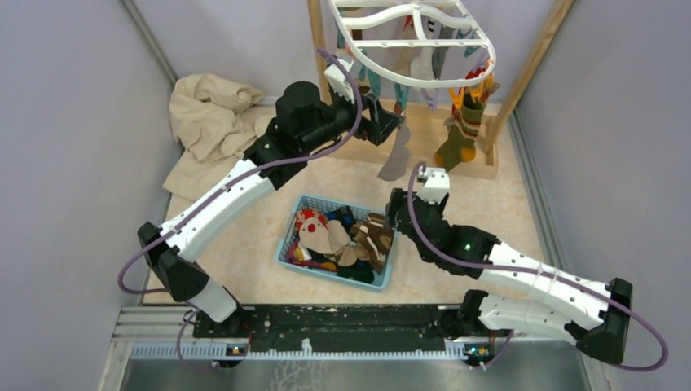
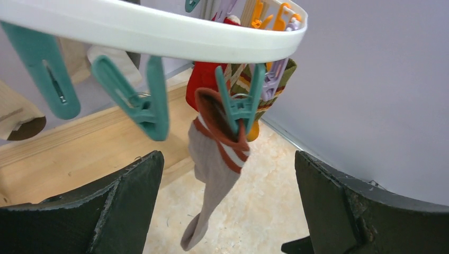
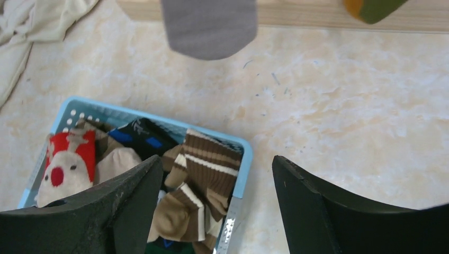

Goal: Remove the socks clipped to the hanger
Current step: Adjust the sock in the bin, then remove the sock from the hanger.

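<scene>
We see a grey sock with an orange-banded cuff hanging from the white hanger, pinched at the cuff by a teal clip. Behind it, a green-and-orange striped sock and something red are clipped to the same ring. From above, the hanger sits high inside the wooden rack, with the grey sock dangling below its near rim and the striped one off to the right, over the rack's base board.

The left claw is raised to the hanger's near rim with its fingers spread wide. The grey sock hangs in the gap ahead of them, and neither finger touches it.

The right claw is also spread and grips nothing. It hovers low over the right end of a blue basket on the surface. The basket already holds loose socks, among them a brown-and-cream striped sock and a red-and-cream reindeer sock.

A crumpled beige cloth lies at the far left, well apart from the basket.
</scene>
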Robot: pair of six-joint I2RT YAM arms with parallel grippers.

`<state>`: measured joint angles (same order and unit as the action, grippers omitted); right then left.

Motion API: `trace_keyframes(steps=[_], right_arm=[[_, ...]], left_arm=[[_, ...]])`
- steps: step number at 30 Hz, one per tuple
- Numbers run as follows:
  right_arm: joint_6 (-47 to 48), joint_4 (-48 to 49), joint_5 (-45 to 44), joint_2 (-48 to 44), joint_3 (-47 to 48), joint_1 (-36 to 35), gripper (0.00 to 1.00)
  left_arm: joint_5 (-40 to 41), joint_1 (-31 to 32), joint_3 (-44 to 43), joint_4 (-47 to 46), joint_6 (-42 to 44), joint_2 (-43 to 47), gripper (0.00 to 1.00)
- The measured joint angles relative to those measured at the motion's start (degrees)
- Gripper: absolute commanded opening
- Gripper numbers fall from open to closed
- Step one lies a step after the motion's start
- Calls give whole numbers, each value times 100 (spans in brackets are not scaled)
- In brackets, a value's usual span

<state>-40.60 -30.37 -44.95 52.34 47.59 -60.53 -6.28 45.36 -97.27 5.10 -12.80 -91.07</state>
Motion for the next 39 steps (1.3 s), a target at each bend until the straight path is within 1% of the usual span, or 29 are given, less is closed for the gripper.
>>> trace_keyframes(steps=[5,9,15,19,21,24,27,30,33,39], right_arm=[[-59,-70,-195,-304,-87,356,77],[13,-7,-186,-476,-267,686,77],[345,284,24,-448,-308,1217,77],[763,739,212,-203,-306,1270,76],[986,997,328,44,-282,1270,73],[1300,1342,498,459,-203,1270,66],[1517,1692,601,785,-87,1270,64],[1676,2129,605,999,-35,1270,67],[1779,2597,540,1152,-31,1270,75],[1989,3427,214,1696,-15,1270,79]], left_arm=[[306,142,57,0,131,74,99],[691,142,507,81,284,422,99],[1158,142,1366,195,485,1108,99],[1458,142,1727,323,555,1399,99],[1578,140,1860,393,584,1504,99],[1681,138,1980,444,619,1596,99],[1744,138,2028,444,625,1639,99],[1768,138,2050,442,625,1646,99],[1773,138,2074,450,625,1646,99],[1773,138,2079,455,625,1646,99]])
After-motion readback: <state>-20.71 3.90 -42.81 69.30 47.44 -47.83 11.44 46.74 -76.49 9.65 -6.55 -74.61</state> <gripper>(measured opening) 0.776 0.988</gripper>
